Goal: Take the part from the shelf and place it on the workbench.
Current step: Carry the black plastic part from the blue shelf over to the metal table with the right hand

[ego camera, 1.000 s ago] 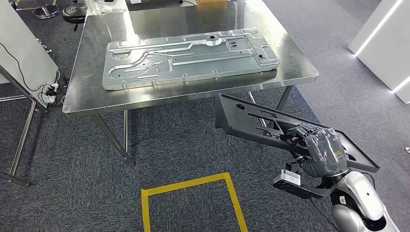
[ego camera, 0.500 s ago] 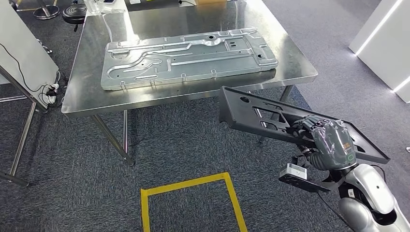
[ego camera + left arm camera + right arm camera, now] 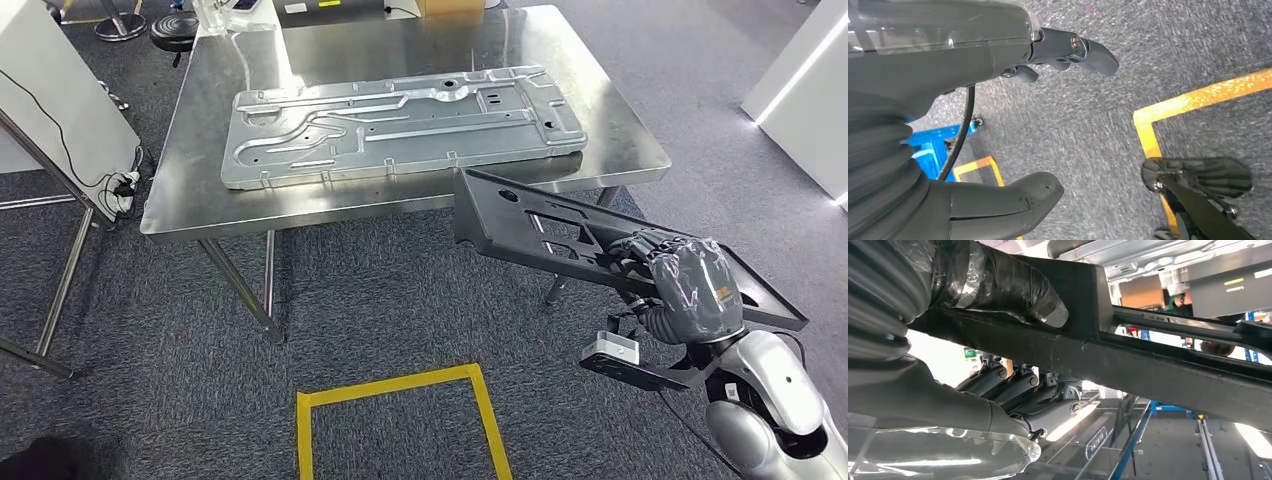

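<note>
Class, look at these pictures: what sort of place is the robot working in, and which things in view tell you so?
Probably a factory or workshop floor: a stainless steel workbench bears a large stamped silver metal panel, and yellow tape marks a square on grey carpet.

the part is matt black, the right hand dark grey under glossy clear wrap, the workbench brushed silver steel bearing a pale silver stamped panel, over speckled grey carpet with yellow tape.

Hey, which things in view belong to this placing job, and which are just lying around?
Job:
- black part, held by right hand
- workbench

Lying about:
- silver stamped panel on the workbench
- yellow floor tape
- stool
- cardboard box
</note>
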Action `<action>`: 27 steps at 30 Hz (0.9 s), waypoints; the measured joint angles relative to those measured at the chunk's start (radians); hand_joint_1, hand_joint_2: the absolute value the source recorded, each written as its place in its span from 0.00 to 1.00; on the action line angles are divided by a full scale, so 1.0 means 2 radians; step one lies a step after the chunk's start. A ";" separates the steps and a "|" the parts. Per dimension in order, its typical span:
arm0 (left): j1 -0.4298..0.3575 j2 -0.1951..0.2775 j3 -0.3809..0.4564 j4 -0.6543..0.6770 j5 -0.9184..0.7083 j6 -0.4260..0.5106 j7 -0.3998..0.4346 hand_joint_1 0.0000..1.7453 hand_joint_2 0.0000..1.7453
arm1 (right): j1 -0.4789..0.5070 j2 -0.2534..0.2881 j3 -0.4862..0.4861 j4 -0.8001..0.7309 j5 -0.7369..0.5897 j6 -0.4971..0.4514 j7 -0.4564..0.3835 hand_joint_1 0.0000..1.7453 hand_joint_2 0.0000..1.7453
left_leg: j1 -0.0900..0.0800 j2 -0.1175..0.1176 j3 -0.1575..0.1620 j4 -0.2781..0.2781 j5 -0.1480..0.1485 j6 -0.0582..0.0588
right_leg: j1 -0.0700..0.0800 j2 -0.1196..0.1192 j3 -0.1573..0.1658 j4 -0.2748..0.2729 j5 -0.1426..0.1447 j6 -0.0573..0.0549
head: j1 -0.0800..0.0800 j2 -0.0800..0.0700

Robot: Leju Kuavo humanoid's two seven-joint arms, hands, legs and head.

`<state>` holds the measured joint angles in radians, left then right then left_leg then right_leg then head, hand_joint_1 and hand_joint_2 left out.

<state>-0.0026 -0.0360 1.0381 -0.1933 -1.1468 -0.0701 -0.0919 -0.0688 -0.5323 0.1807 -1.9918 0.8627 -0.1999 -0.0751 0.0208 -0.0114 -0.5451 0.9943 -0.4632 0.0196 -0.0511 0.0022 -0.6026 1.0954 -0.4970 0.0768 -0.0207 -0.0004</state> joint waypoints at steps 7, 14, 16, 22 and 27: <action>-0.001 0.002 0.002 -0.001 -0.002 -0.001 -0.001 0.00 1.00 | -0.009 -0.002 -0.001 0.000 -0.002 0.009 0.004 1.00 1.00 | 0.001 -0.001 -0.017 0.038 -0.025 -0.018 | 0.003 0.003 0.009 -0.020 0.000 -0.027 | 0.000 0.000; -0.001 0.001 0.009 -0.001 -0.004 0.000 -0.002 0.00 1.00 | -0.021 -0.002 0.000 0.008 0.005 0.019 0.008 1.00 1.00 | -0.006 0.003 -0.082 0.125 -0.027 -0.005 | 0.016 -0.001 0.023 -0.021 -0.012 -0.038 | 0.000 0.000; -0.001 0.003 0.010 -0.001 -0.005 -0.001 -0.002 0.00 1.00 | -0.032 -0.002 0.000 0.012 0.009 0.023 0.013 1.00 1.00 | -0.012 0.003 -0.056 0.060 0.005 0.009 | 0.018 0.000 0.029 -0.024 -0.016 -0.038 | 0.000 0.000; -0.001 0.004 0.012 -0.002 -0.009 -0.001 -0.003 0.00 1.00 | -0.056 -0.002 0.002 0.025 0.014 0.032 0.022 1.00 1.00 | -0.015 0.003 -0.023 0.001 0.017 0.019 | 0.017 -0.001 0.036 -0.028 -0.024 -0.024 | 0.001 0.000; -0.003 0.002 0.014 -0.002 -0.014 -0.002 -0.004 0.00 1.00 | -0.098 -0.006 0.008 0.055 0.012 0.055 0.036 1.00 1.00 | -0.013 0.004 -0.006 -0.007 0.009 0.019 | 0.016 -0.001 -0.041 0.091 -0.057 -0.017 | 0.001 0.000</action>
<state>-0.0093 -0.0320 1.0660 -0.1966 -1.1747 -0.0745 -0.0994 -0.2643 -0.5441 0.1961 -1.8821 0.8874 -0.0899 -0.0037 -0.0058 -0.0033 -0.5576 0.9799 -0.4458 0.0574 -0.0190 0.0008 -0.6843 1.2775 -0.6106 0.0425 -0.0184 -0.0004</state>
